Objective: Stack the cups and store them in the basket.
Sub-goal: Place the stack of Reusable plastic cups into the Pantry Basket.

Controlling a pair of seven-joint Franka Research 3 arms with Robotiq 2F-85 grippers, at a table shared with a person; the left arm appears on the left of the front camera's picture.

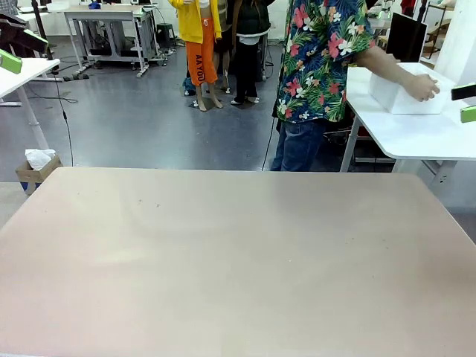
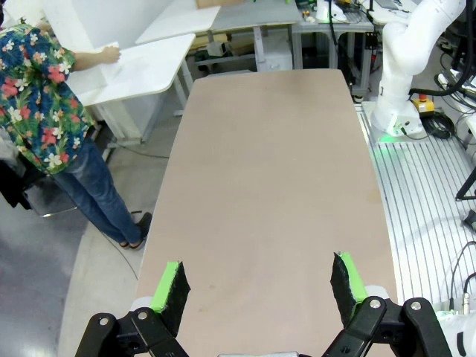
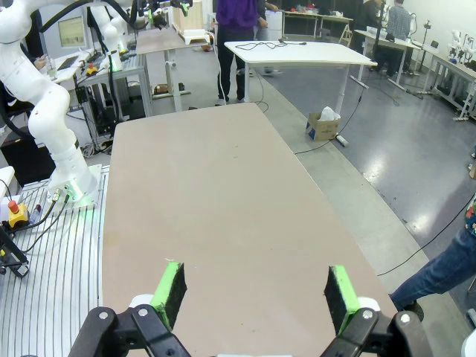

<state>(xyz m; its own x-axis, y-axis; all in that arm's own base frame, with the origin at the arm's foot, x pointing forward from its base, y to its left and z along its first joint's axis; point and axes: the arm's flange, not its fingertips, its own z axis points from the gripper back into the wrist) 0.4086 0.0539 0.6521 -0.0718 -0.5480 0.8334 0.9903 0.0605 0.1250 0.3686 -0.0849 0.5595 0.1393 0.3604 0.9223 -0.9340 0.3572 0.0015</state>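
The cups are out of view. A white rectangular basket sits on a white side table beyond the far right corner, with a person's hand on it. The beige work table is bare. My left gripper hangs open above the beige table, nothing between its green pads. My right gripper is likewise open over the table. In the front view the left gripper sits at the upper left edge and the right gripper at the right edge.
A person in a floral shirt stands at the far side, turned toward the side table. A cardboard box sits on the floor past the far left corner. White arm bases stand beside the table.
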